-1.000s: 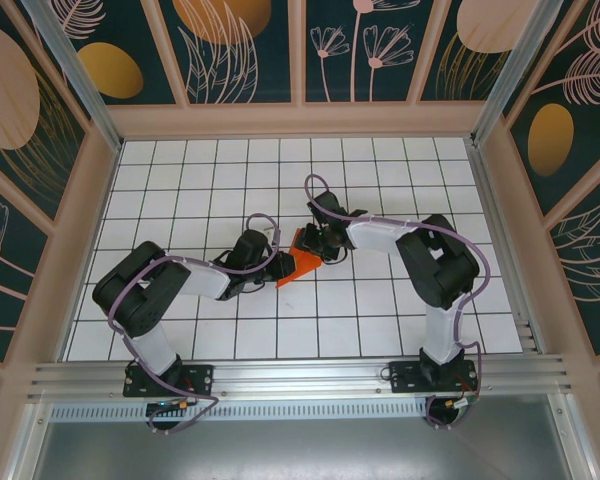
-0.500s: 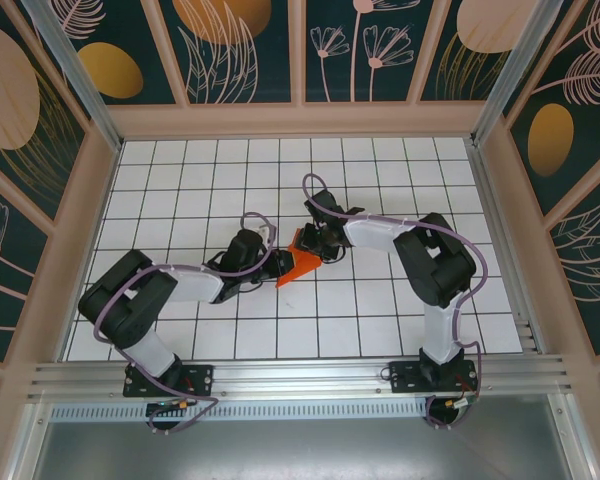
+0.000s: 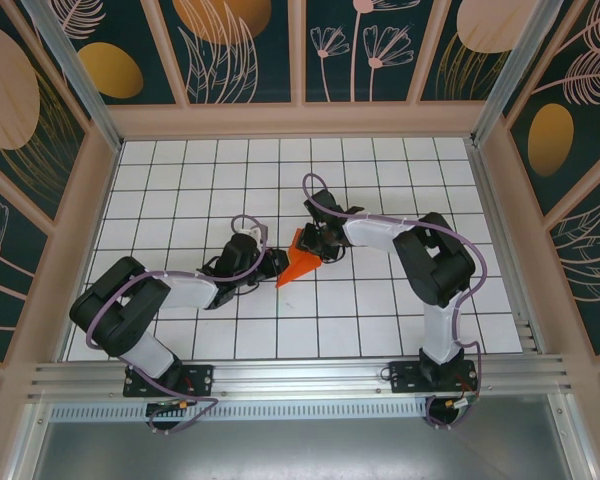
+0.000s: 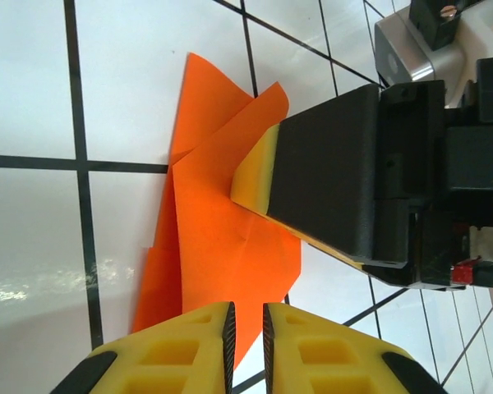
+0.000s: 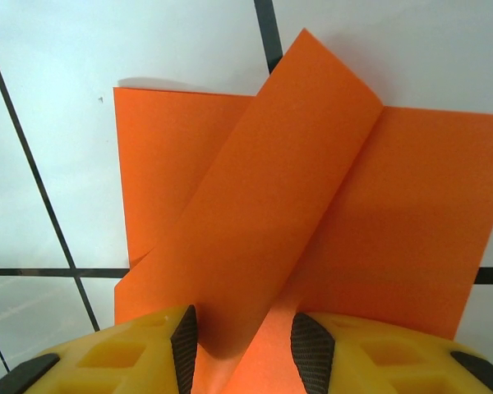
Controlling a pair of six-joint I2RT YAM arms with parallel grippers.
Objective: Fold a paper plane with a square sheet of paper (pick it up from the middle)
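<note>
The paper [image 3: 298,268] lies flat on the table [image 3: 380,180] near its centre, partly folded into a wedge. One flap stands up off the sheet.

Left gripper [image 4: 246,328]: jaws closed to a thin slit. Nothing is seen clamped between them. The tips sit at the left edge of the paper, at its narrow end.

Right gripper [image 5: 240,341]: jaws part-open and straddling the raised flap. The flap fills most of the gap between the pads. You cannot tell from these views whether the pads press it or merely flank it — treat the grip as unconfirmed.

Governing relation: the paper lies between the two grippers. Its long axis runs on a diagonal, from a pointed tip at the near left to a broad end at the far right. The left gripper meets the narrow end from the left. The right gripper comes in over the broad end from the far right and is the one already placed on the flap.

Judgement: the next fold probably falls to the right gripper, laying the flap over — with the left gripper pinning the sheet. Confirm the hold before you move.
</note>
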